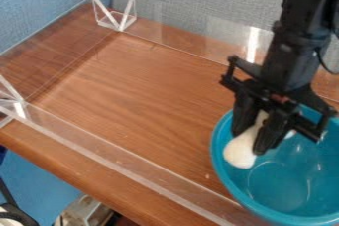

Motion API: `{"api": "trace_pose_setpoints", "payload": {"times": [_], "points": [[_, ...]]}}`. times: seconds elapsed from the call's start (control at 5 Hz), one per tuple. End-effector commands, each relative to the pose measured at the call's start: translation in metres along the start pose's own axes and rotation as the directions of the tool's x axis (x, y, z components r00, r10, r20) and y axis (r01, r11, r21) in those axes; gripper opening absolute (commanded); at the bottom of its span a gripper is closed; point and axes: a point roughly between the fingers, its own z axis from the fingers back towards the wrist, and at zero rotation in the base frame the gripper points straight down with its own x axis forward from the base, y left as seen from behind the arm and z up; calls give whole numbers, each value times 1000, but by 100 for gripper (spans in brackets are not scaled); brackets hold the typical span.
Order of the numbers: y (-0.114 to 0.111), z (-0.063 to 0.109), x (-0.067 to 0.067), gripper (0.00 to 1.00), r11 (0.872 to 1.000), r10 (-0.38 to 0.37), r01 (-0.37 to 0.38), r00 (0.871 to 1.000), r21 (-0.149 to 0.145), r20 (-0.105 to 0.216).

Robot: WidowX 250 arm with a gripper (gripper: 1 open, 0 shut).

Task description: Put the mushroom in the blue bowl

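Note:
The mushroom (pixel 240 152) shows only as a cream-white lump; its cap is hidden behind the fingers. It hangs just inside the left rim of the blue bowl (pixel 299 188), a glossy teal bowl at the table's front right corner. My black gripper (pixel 269 143) reaches straight down into the bowl and is shut on the mushroom, whose pale stem sticks out to the left of the fingertips. I cannot tell whether the mushroom touches the bowl's inner wall.
A wooden tabletop (pixel 126 86) is fenced by low clear acrylic walls (pixel 93 146), with clear triangular brackets at the back corner (pixel 117 15) and at the left edge (pixel 11 101). A grey wall stands behind.

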Motion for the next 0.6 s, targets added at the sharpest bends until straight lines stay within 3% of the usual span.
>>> {"api": "trace_pose_setpoints", "payload": {"times": [0.0,0.2,0.4], "points": [[8,0,2,0,999,-37,38,997,-2,67],[15,-12,7,0,997,-82,82,994,7,69],[14,-7,3,0,994,-108,108,992,11,71]]}}
